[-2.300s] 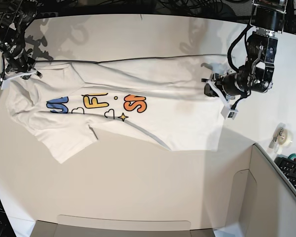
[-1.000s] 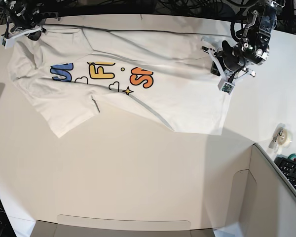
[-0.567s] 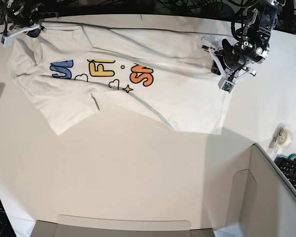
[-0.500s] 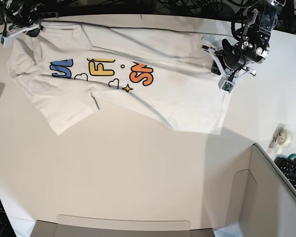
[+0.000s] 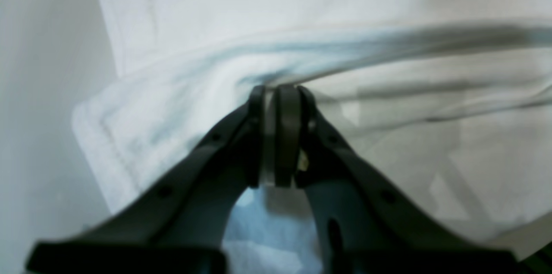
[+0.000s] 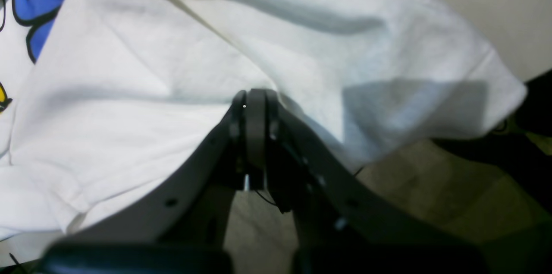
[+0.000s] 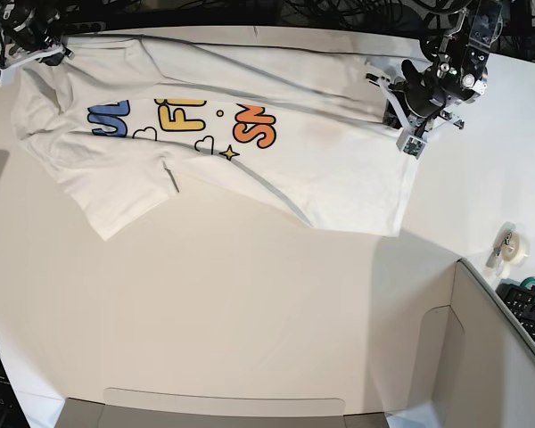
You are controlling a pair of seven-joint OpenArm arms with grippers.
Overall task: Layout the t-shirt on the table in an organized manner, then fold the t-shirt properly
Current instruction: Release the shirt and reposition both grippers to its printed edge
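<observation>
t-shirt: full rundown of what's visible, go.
The t-shirt is white, thin cloth, printed with blue, yellow and orange-red letters, hearts and a star. It is spread sideways at the far side of the table, still creased, with a ridge running along its length. Its far edge is pinched at both ends: the left gripper shut on the hem end, the right gripper near the sleeve.

T-shirt (image 7: pixel 250 152) stretched between both grippers

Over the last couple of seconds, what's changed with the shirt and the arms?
Both grippers, left and right, carried the shirt toward the table's far edge, drawing its top edge straighter. Neither let go: each stays clamped on cloth. The tape roll and keyboard haven't moved.
</observation>
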